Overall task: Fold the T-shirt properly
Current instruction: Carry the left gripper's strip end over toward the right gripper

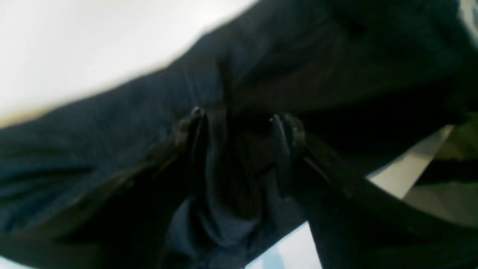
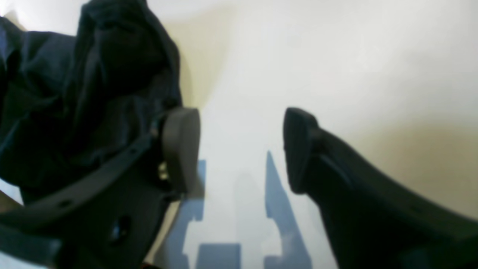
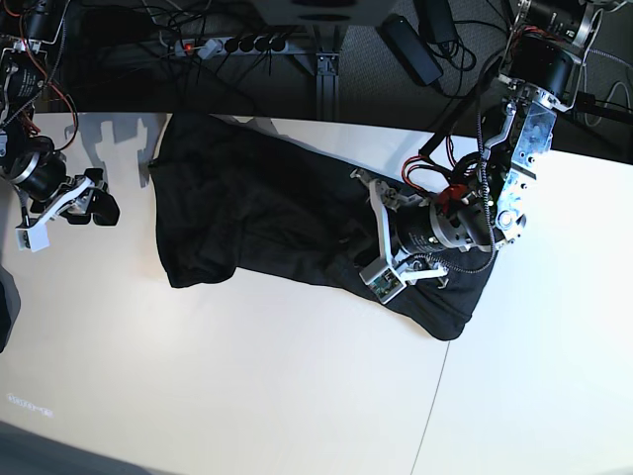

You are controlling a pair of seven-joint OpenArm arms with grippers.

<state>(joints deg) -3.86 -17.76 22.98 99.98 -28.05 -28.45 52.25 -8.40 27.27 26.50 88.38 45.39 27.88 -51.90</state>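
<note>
**Soft black shirt spread across the table, both grippers open**

We see the large black soft-fabric T-shirt (image 3: pixel 267 223) lying crumpled across the white table (image 3: pixel 247 396), from its far edge toward the right-hand side of the base view. Our left gripper (image 1: pixel 239 123) hangs well above the cloth with its jaws apart; a fold lies below them, but it is not pinched. Our right gripper (image 2: pixel 239 149) is also wide open and holds nothing; it hangs over bare table just beside the shirt's edge.

We judge the fabric light, limp and easy to bunch, so it should be taken at a hem or a corner, not in the middle. The near half of the table gives free room. The far edge, with cables (image 3: pixel 247 45) behind, is close to the shirt.
</note>
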